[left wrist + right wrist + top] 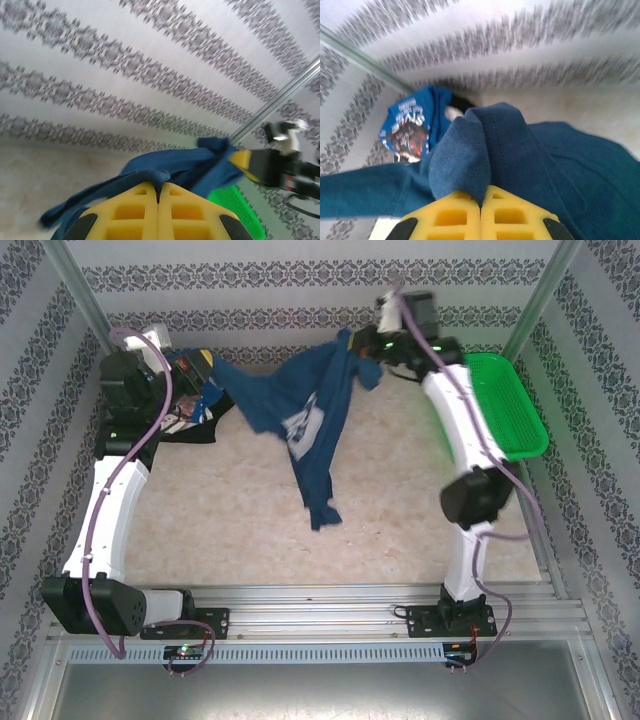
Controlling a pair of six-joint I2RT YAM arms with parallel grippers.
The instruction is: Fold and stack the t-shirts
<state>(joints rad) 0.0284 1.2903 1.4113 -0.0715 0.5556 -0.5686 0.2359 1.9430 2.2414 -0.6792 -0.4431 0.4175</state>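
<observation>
Behind left arm [115, 490] — t-shirts [198, 400], half-hidden

Overhead rear; wrist views sharing blue t-shirt [545, 150]

This is a robotics lab cell, a staged booth rather than a lived-in room. Aluminium posts [78, 290] frame wall panels [300, 280] papered in a striped ornamental print, around a beige stone-look tabletop [230, 530]. A white left arm [115, 495] and right arm [460, 430] stand bolted to metal rails [320, 602] at the near edge, trailing purple cables [97, 525].
</observation>
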